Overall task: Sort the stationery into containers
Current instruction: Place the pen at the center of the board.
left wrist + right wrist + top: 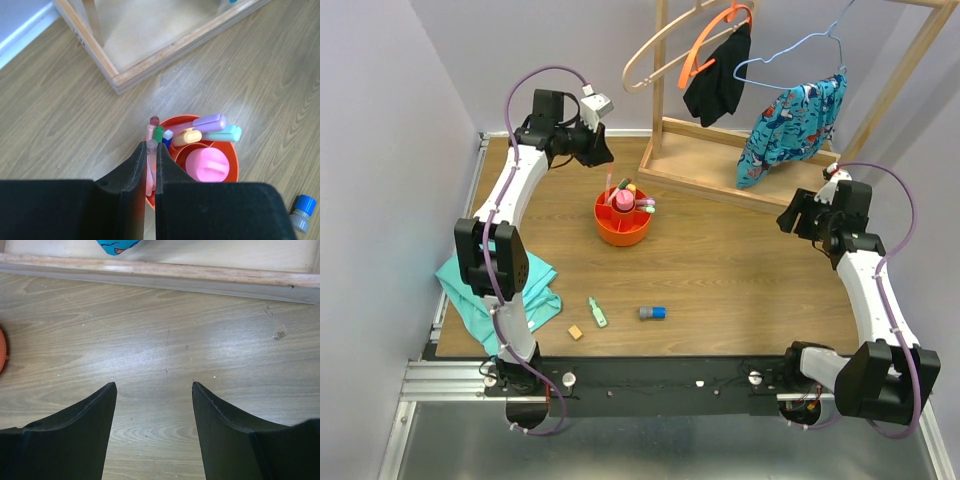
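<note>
In the top view, the left hand [595,148] is held over the far part of the tabletop [740,280], just behind and slightly left of the orange organiser [623,228]; how far it is open cannot be told here. The organiser is set near the middle, just in front of the wooden rack base [720,178], and pens and a pink tube [623,199] are stood in it. Three pieces are left lying on the near part of the tabletop: a green highlighter [597,313], a tan cube [575,332] to its near left, and a blue-grey piece [652,313] to its right. A teal cloth [535,290] is spread at the near left edge. The right hand [792,214] is held at the far right, well apart from the organiser.

In the left wrist view, the left hand's fingers [137,170] are drawn almost together, with a thin pale pink pen held between them. The organiser's rim is seen beyond the tips. A purple highlighter [210,121], a yellow one [186,136] and a mint one [222,134] are leaned in the ring compartments.

In the right wrist view, the right hand's fingers [95,432] are spread wide, with only bare wood seen between them. Nothing is held or touched by this hand.
</note>
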Controlling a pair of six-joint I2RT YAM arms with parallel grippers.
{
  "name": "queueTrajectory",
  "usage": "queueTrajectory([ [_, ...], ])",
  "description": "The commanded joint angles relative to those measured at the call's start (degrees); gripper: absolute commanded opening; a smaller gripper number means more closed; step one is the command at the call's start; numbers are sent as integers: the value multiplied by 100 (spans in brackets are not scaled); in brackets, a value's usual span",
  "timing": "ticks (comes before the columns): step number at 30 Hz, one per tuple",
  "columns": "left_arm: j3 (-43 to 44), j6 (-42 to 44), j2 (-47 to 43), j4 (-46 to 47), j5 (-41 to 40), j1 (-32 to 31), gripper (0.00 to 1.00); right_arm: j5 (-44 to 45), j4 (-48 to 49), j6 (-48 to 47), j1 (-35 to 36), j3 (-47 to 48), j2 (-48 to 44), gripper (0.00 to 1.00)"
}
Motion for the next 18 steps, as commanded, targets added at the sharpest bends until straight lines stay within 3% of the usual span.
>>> queueTrajectory([
  [1, -243, 222, 92, 104, 28, 62, 9, 95, -18, -85, -43, 186, 110, 70],
  [3, -358, 222, 57, 104, -24, 62, 10, 86, 0, -85, -43, 186, 119, 70],
  [10, -947, 178, -312, 157, -341, 80, 39, -1, 88, 3, -43, 133, 119, 70],
  [18, -771, 335, -1348, 8, -402, 80, 55, -142, 220, 100, -43, 37, -13, 70],
])
